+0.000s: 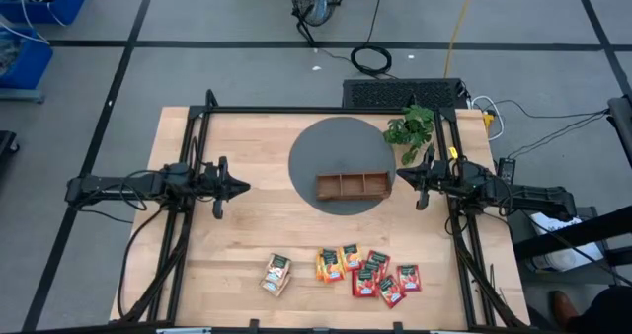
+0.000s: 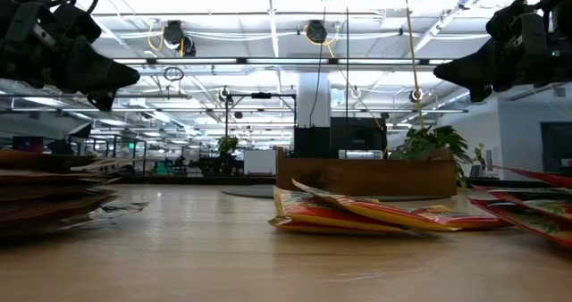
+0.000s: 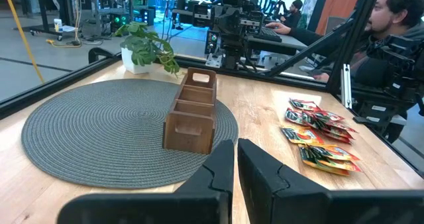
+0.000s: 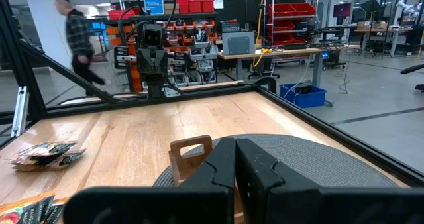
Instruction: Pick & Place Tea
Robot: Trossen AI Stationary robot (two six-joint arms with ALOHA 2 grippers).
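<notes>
The tea lies near the table's front edge as loose flat sachets. A pale beige pile is at the left, orange ones are in the middle and red ones are at the right. They also show in the low view and the left wrist view. My left gripper hovers level and shut at the table's left. My right gripper hovers level and shut at the right, beside the wooden tray's end. Neither touches anything.
The brown three-compartment tray stands on a round grey mat at the table's middle back. A small green plant sits at the far right. A black frame borders the table. People show in the room beyond.
</notes>
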